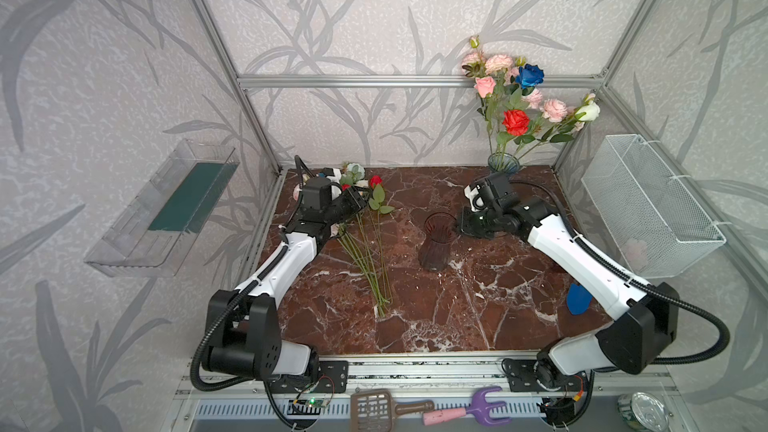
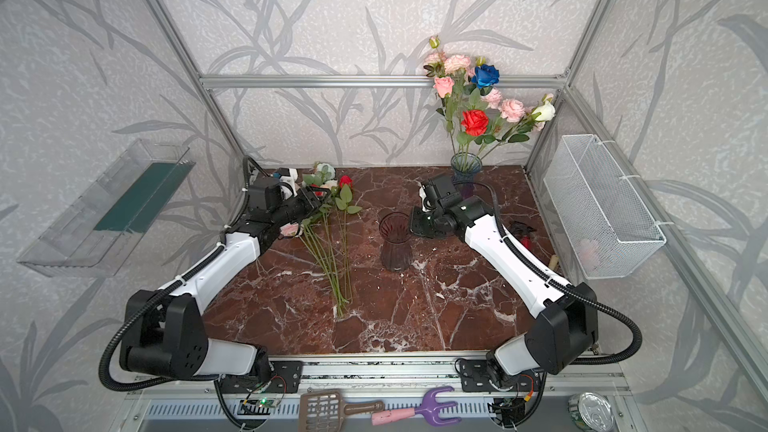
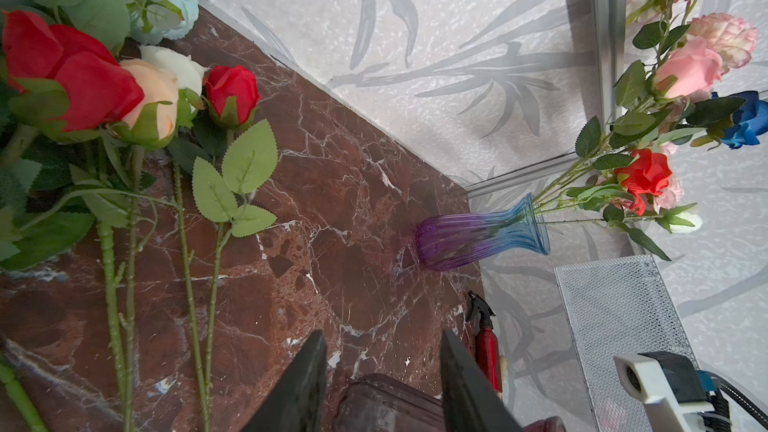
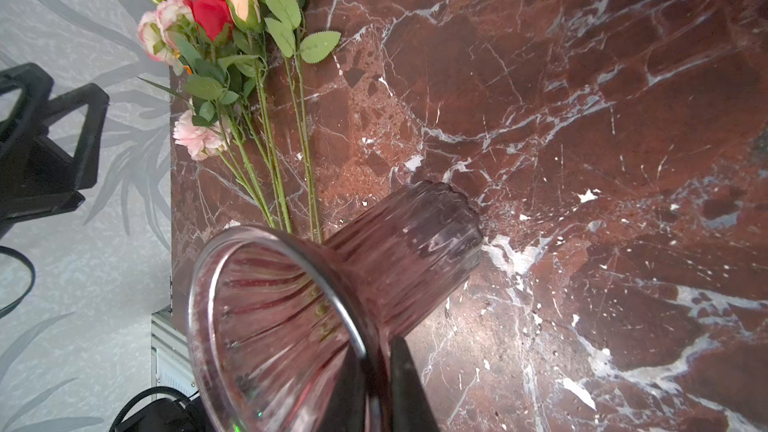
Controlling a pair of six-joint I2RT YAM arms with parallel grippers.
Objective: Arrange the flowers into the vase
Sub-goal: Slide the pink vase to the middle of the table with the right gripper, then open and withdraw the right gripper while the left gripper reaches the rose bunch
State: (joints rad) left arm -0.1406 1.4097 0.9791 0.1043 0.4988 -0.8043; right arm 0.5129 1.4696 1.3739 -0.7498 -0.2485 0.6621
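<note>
pinching the fragile glass vase by its rim, the right gripper steadies it while the left gripper, parted and empty, should take the likely light, springy flowers mid-stem.

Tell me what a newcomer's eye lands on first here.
First comes the bright bouquet of pink, red, blue and white blooms, standing in a blue-purple vase at the far right corner of the dark red marble table. Next are the loose flowers lying on its left side, and the empty ribbed vase mid-table, its rim pinched by the right gripper.
</note>
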